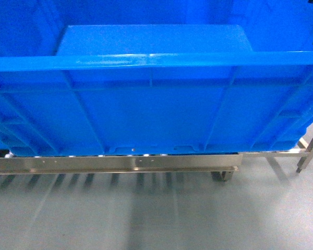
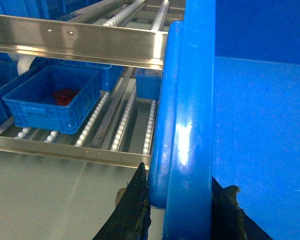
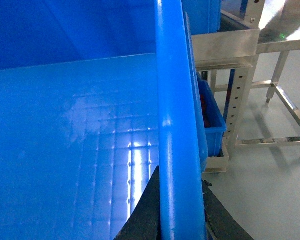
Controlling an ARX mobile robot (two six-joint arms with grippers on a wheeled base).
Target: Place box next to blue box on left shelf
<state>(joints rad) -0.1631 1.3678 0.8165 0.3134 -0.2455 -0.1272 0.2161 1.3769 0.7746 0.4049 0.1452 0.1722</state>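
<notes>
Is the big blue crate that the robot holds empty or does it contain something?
Empty, where visible: the crate shows only bare smooth floor in all views.

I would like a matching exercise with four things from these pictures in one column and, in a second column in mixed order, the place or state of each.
Things
1. large box
2. small blue box
3. left gripper
4. white rollers

Places or states
A. in rows along the shelf tracks
B. clamped on the rim
C. held by both grippers
D. lower shelf, red item inside

Pairs: 1-C, 2-D, 3-B, 4-A

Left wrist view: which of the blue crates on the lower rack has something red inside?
The nearest small crate, standing at the left on the rollers; the crates behind it show no red contents.
</notes>
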